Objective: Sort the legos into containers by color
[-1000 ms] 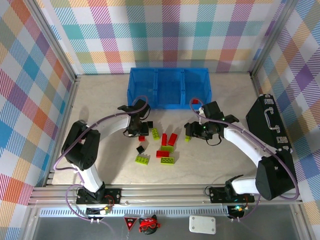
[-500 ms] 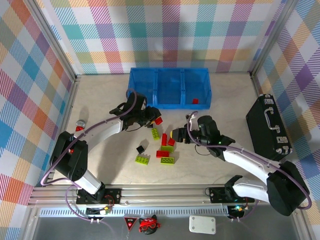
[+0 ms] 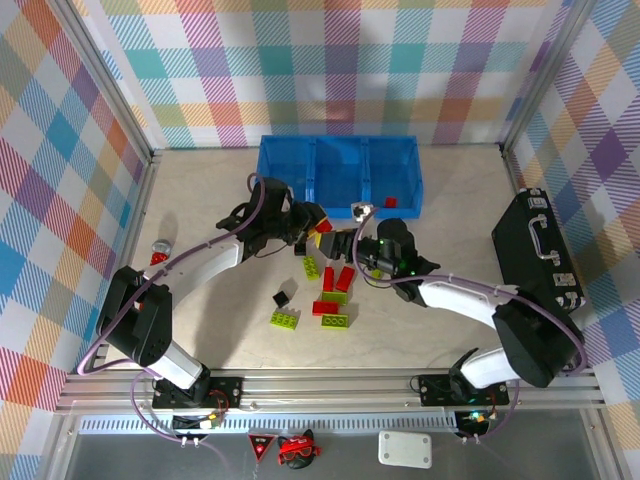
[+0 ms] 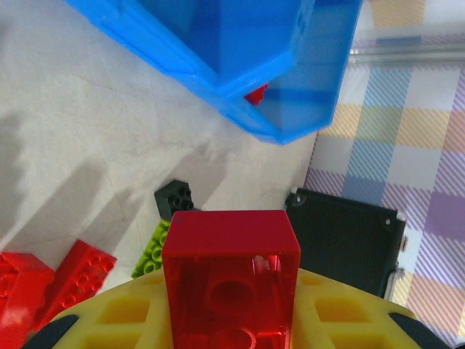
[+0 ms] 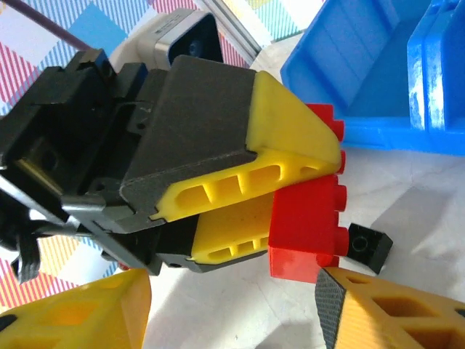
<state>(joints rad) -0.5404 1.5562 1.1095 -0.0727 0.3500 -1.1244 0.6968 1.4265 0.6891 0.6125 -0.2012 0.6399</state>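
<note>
My left gripper (image 3: 316, 228) is shut on a red lego (image 4: 231, 276), held just in front of the blue containers (image 3: 340, 188). In the right wrist view the same red lego (image 5: 305, 218) sticks out between the left gripper's yellow fingers (image 5: 283, 156). My right gripper (image 3: 340, 244) is open right beside it, nothing between its fingers (image 5: 73, 313); one pad (image 5: 385, 309) sits just under the brick. Loose red (image 3: 345, 278), green (image 3: 284, 319) and black (image 3: 282, 298) legos lie on the table. One red lego (image 3: 390, 202) lies in the right compartment.
A black case (image 3: 540, 250) with a handle lies at the right edge. A small red and silver object (image 3: 158, 252) sits at the far left. A black lego (image 5: 369, 243) lies on the table close under the two grippers. Plaid walls enclose the table.
The left gripper lifted the red lego off the table and carried it right, toward the containers. The right arm swung left to meet it, and its jaws widened.
</note>
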